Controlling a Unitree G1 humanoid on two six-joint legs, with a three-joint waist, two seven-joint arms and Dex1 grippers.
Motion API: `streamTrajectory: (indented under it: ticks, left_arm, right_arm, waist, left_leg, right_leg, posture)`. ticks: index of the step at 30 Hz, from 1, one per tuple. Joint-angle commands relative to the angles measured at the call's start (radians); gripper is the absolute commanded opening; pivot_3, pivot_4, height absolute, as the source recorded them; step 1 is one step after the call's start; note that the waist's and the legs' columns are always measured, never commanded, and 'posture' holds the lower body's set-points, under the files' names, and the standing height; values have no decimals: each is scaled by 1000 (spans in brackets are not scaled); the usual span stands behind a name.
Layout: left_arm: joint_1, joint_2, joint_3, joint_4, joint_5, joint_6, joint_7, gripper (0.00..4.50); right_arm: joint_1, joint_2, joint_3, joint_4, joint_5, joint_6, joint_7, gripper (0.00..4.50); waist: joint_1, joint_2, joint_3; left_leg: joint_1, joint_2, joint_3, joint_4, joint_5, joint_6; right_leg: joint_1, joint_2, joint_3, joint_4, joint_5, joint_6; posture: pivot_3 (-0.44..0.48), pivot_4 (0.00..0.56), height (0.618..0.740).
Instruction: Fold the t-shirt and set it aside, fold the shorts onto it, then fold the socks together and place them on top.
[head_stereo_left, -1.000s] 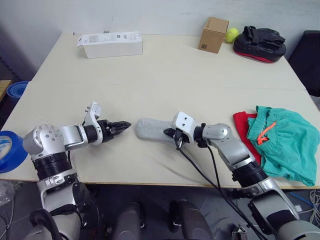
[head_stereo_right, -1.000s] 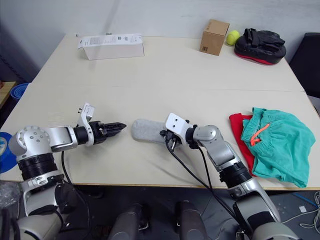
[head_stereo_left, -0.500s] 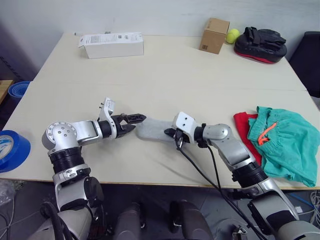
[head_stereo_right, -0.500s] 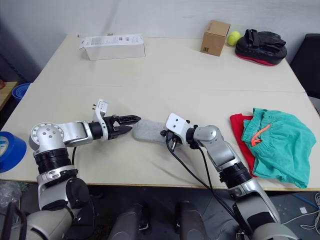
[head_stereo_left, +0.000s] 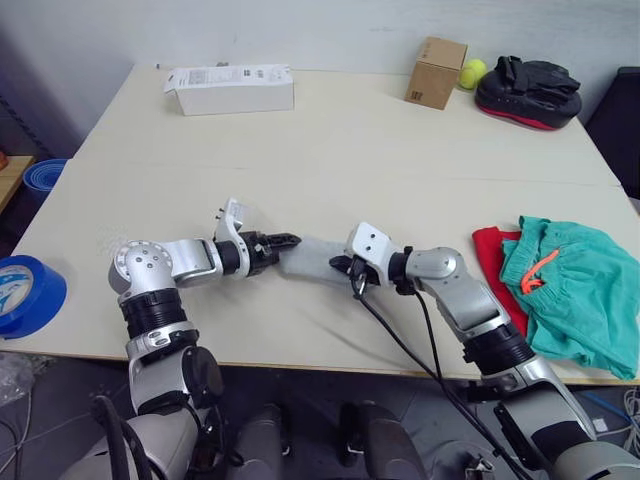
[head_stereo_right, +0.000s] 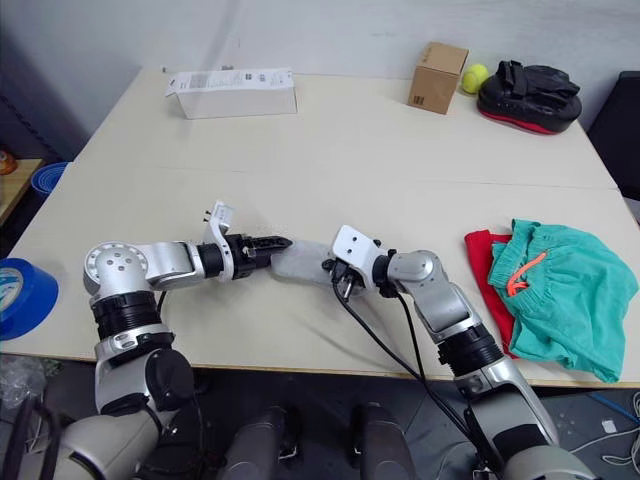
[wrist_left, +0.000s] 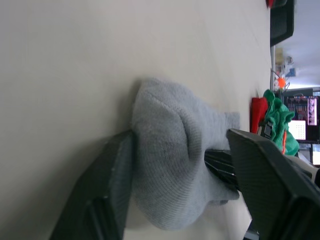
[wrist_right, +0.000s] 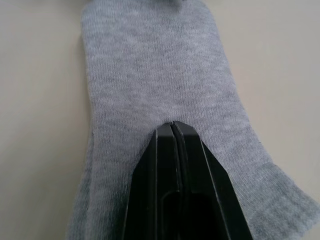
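Left tool (wrist_left: 175, 165) has advanced to the grey socks (head_stereo_left: 312, 260) at worktop (head_stereo_left: 330, 140) centre, fingers spread around the toe. Right tool (wrist_right: 172, 131), closed, pins the other end. Shorts (head_stereo_left: 575, 295) lie on the t-shirt (head_stereo_left: 497, 262) at 3 o'clock; sock fold looks imminent.

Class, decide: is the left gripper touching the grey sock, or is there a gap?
Touching. The left wrist view shows the left gripper with its fingers open around the grey sock's end, one finger pressed against the cloth.
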Motion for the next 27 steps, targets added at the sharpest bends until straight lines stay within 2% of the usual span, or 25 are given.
streamTrajectory:
  ticks: [1,6,11,15,18,21,27]
  left_arm:
    - [-4,4,-6,-6,-21,11,-1,1636]
    - [-34,30,-59,-49,-46,11,-16,52]
    - [-137,95,-174,-68,-50,11,-79,23]
    - [-207,122,-348,-126,-23,-3,-186,23]
    - [-215,127,-438,-146,3,-37,-233,23]
    - [-202,137,-670,-178,89,-145,-306,23]
    - [-217,115,-951,-140,253,-325,-416,23]
  right_arm:
    - [19,0,3,3,-13,10,-1,0]
    - [27,-3,3,2,-18,7,-3,0]
    - [31,-3,4,2,-21,6,-7,0]
    - [41,-4,9,6,-29,-4,-17,0]
    - [44,-2,11,8,-31,-6,-22,0]
    - [51,0,9,5,-35,-7,-35,0]
    - [79,-14,0,-28,-34,4,-45,0]
  waist:
    - [-1,0,0]
    - [-7,0,0]
    - [-6,-1,1]
    - [-15,-1,1]
    - [-20,-1,1]
    - [-21,-1,1]
    - [-19,-1,1]
  left_leg:
    - [0,0,0,-1,0,0]
    - [0,0,0,-7,2,-2]
    - [0,0,0,-8,3,-3]
    - [0,-1,1,-11,3,-4]
    - [0,-1,1,-12,3,-4]
    - [0,0,2,-12,3,-4]
    - [0,0,2,-11,4,-5]
  right_leg:
    - [0,0,0,0,0,0]
    - [-1,1,0,-4,0,0]
    - [-1,1,-1,-5,0,0]
    - [-1,1,-1,-7,0,0]
    - [-2,1,-1,-7,0,0]
    - [-2,2,0,-7,0,0]
    - [-2,1,0,-8,0,-1]
  posture:
    - [0,150,740]
    - [0,150,740]
    - [0,150,740]
    - [0,150,740]
    - [0,150,740]
    - [0,150,740]
    - [0,150,740]
